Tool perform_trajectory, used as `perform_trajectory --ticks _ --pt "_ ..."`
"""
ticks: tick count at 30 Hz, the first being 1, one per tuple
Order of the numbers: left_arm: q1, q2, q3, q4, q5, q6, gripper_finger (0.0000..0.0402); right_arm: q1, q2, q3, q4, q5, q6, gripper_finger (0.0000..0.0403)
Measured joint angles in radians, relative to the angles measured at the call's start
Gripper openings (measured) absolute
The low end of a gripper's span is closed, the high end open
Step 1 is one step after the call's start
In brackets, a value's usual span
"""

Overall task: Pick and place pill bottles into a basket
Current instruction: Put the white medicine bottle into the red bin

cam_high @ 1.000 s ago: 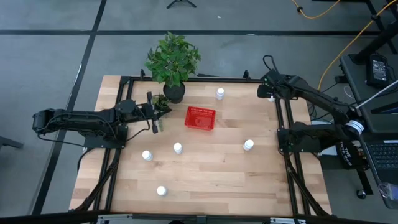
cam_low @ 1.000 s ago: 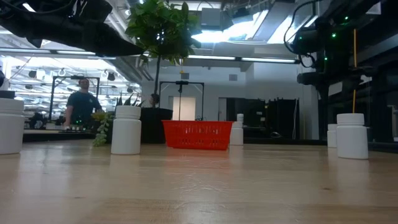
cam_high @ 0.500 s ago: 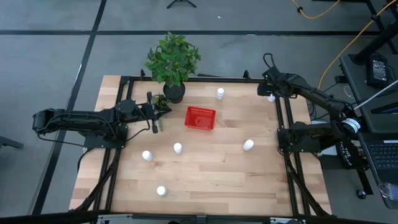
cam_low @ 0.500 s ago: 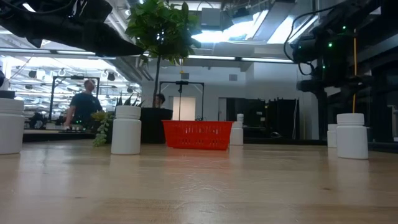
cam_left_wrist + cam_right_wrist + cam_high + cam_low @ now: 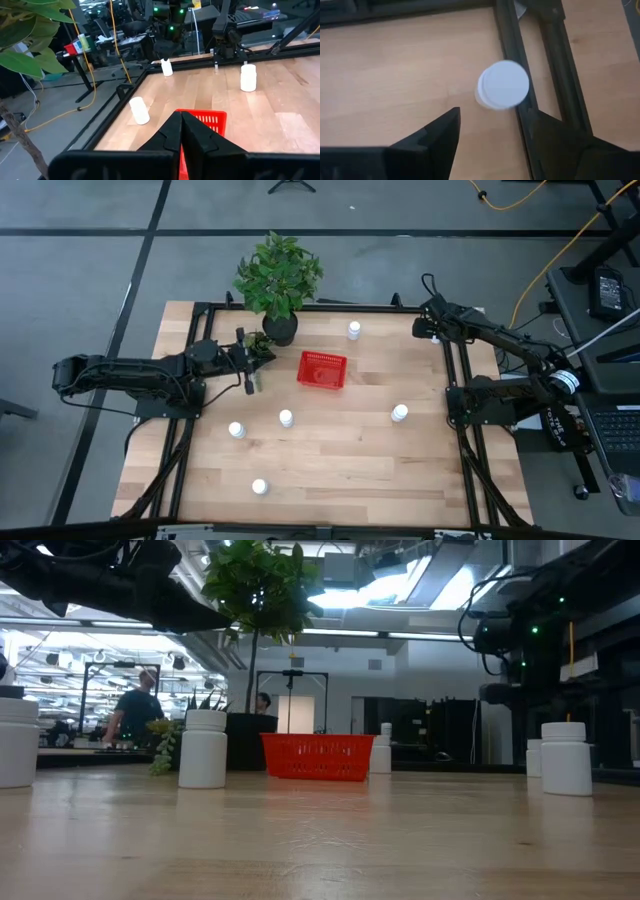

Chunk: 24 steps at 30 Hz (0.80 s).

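Note:
The red basket (image 5: 322,369) stands on the table a little far of its middle. Several white pill bottles stand upright on their bases: one at the far edge (image 5: 354,330), one at the right (image 5: 399,413), others nearer (image 5: 286,418) (image 5: 237,430) (image 5: 259,487). My right gripper (image 5: 492,132) is open at the far right corner (image 5: 428,330), above one more bottle (image 5: 502,85), whose white cap shows ahead of the fingers, clear of them. My left gripper (image 5: 181,131) is shut on nothing, level, left of the basket (image 5: 202,120).
A potted plant (image 5: 279,280) stands at the far left, with a small sprig (image 5: 260,343) beside my left gripper. The black frame rail (image 5: 520,75) runs right beside the bottle under my right gripper. The near half of the table (image 5: 340,470) holds only the scattered bottles.
My right gripper has come down toward the bottle at the far right corner and has stayed open. My left arm has kept its place.

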Motion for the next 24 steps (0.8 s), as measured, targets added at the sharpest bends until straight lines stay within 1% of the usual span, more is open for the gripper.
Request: perform_trajectory --ticks 4,13,18,24 --pt "0.000 0.000 0.000 0.000 0.000 -0.008 0.0006 -0.023 0.000 -0.022 0.035 0.005 0.000 0.0234" --pt "0.000 0.000 0.000 0.000 0.000 -0.026 0.0004 -0.074 0.000 -0.025 0.082 0.006 -0.013 0.0234" --pt "0.000 0.000 0.000 0.000 0.000 -0.026 0.0006 -0.073 0.000 -0.031 0.084 0.007 -0.026 0.0234" --pt "0.000 0.000 0.000 0.000 0.000 -0.026 0.0004 -0.075 0.011 -0.057 0.126 -0.013 -0.023 0.0234"
